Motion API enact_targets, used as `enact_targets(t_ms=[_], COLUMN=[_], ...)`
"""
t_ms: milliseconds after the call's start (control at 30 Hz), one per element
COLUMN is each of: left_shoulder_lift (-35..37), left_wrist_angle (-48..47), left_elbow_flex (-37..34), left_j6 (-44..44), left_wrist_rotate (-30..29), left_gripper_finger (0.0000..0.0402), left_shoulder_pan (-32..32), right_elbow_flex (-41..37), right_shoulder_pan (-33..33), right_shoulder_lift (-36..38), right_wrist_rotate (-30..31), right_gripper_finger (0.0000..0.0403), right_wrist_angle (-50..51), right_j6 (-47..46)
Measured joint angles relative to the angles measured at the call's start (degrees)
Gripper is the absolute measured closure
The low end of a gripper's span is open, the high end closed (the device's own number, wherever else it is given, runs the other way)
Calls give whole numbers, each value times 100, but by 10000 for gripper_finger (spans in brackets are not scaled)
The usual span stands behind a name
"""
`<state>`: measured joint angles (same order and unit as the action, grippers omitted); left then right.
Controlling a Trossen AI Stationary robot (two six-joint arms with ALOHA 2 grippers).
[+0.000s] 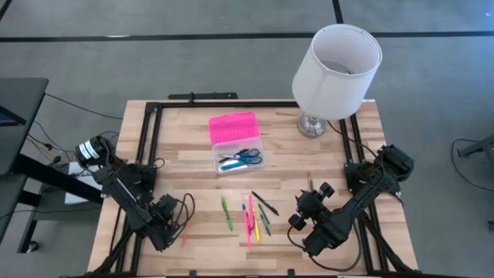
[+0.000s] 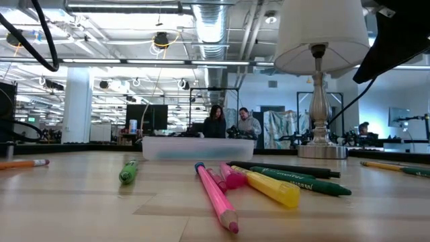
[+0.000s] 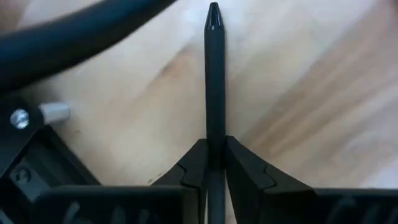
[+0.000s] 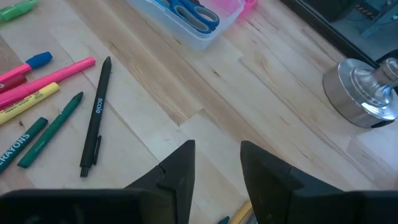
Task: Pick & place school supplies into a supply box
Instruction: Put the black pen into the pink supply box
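Lying between the fingers of the left gripper (image 3: 215, 167), a thin dark pen (image 3: 214, 74) is clamped, pointed tip projected forward, right gripper (image 4: 217, 163) held apart.

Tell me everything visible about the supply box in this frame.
The small rectangular plastic supply box lies open on the wooden table's middle, left of the white lamp. Its clear base faces the arms; the textured hot-pink lid is folded flat behind it, toward the table's far edge. Blue-handled scissors and at least one blue pen lie inside. Neither gripper touches it.
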<state>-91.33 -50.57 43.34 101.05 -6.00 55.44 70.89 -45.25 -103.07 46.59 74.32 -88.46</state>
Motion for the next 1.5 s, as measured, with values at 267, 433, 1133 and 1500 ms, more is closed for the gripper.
enact_targets(t_ms=[267,433,1133,1500], left_shoulder_lift=[13,20,24,26], left_wrist_angle=[208,251,222,324], left_elbow_flex=[91,104,102,91], left_j6=[-755,-1245,-3905,-4368], left_wrist_rotate=[-53,-63,356,354], left_gripper_finger=[355,355,354,354], left_shoulder_pan=[-497,-887,-1539,-1539], right_elbow_flex=[0,0,0,0], right_shoulder_pan=[39,96,240,240], right_shoulder_lift=[0,0,0,0], right_wrist_rotate=[0,1,1,0], right_gripper_finger=[281,281,281,281], right_wrist_angle=[-2,-19,-90,-176], right_j6=[46,195,352,498])
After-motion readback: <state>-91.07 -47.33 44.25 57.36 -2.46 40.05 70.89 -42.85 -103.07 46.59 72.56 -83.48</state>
